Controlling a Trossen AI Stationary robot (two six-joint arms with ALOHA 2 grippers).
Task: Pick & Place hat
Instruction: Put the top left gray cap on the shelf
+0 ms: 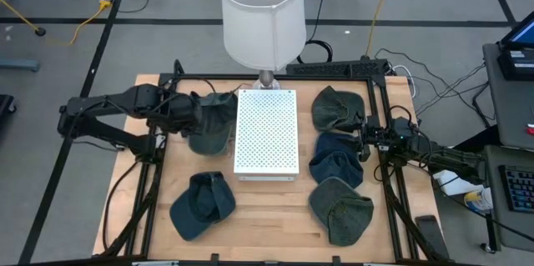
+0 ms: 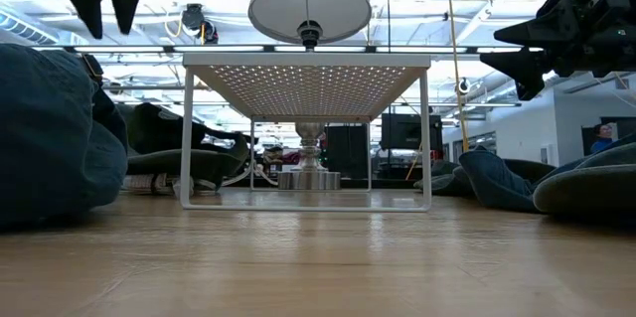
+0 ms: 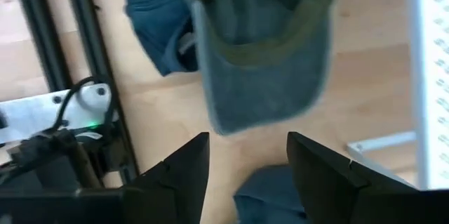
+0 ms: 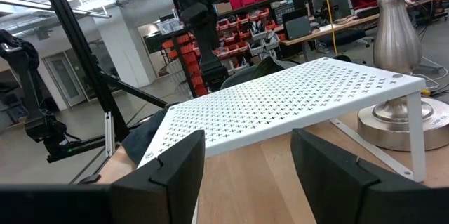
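Note:
Several denim caps lie on the wooden table around a white perforated shelf (image 1: 267, 133). My left gripper (image 3: 245, 136) is open and raised above the table (image 2: 104, 4). It hangs over a grey-blue cap with an olive band (image 3: 259, 48), which lies left of the shelf (image 1: 213, 124). A darker blue cap (image 3: 158, 34) lies beside that one. My right gripper (image 4: 247, 134) is open and raised (image 2: 527, 59) at the table's right side (image 1: 360, 137), next to three caps (image 1: 336, 162), facing the shelf (image 4: 295, 97).
A lamp with a white shade (image 1: 261, 16) stands on a metal base at the shelf's far end (image 4: 400, 119). Another cap (image 1: 203, 205) lies near the front left. Black frame rails (image 3: 91, 62) run along both sides of the table. There is bare wood in front of the shelf (image 1: 267, 216).

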